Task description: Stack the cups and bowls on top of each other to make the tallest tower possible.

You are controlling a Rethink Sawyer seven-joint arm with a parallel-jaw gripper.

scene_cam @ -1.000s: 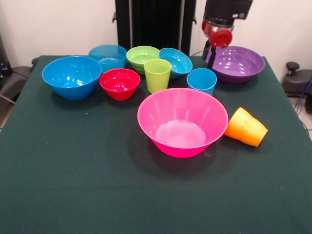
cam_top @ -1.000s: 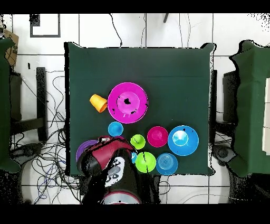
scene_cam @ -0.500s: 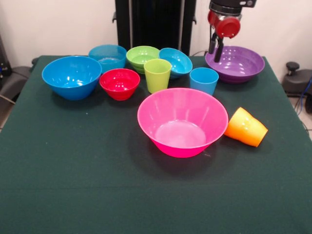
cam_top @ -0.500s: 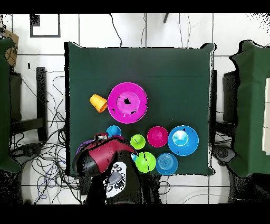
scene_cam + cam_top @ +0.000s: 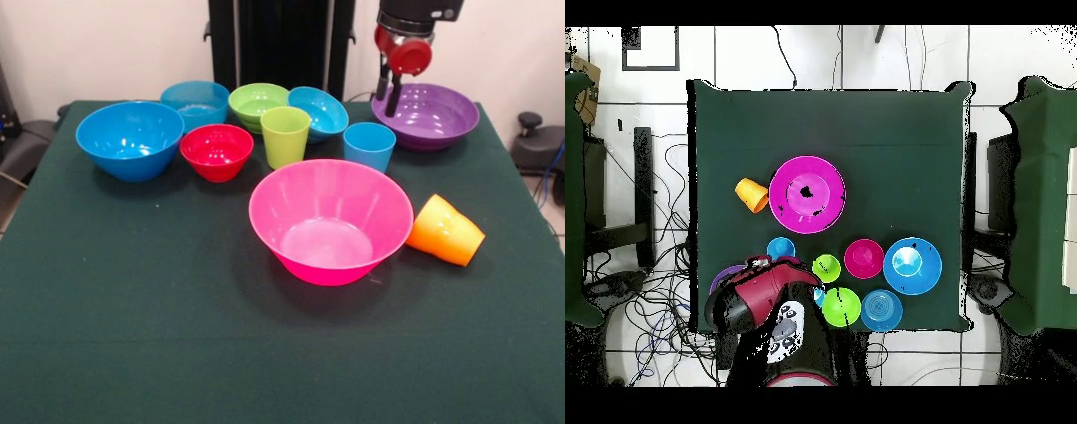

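On the green table [image 5: 132,309], the huge pink bowl [image 5: 330,221] is sitting in the middle, with the big blue bowl [image 5: 130,139] far off to one side and the purple bowl [image 5: 426,115] at the back. Nothing is stacking up: the green cup [image 5: 285,136] and blue cup [image 5: 367,146] are standing, and the orange cup [image 5: 446,230] is lying beside the pink bowl. Up above the purple bowl's rim, the gripper [image 5: 387,87] is hanging with its two fingers a little apart, holding nothing.

Black arm [image 5: 415,12] w/ round red cap, two thin dark prongs below; red-black-white from overhead.
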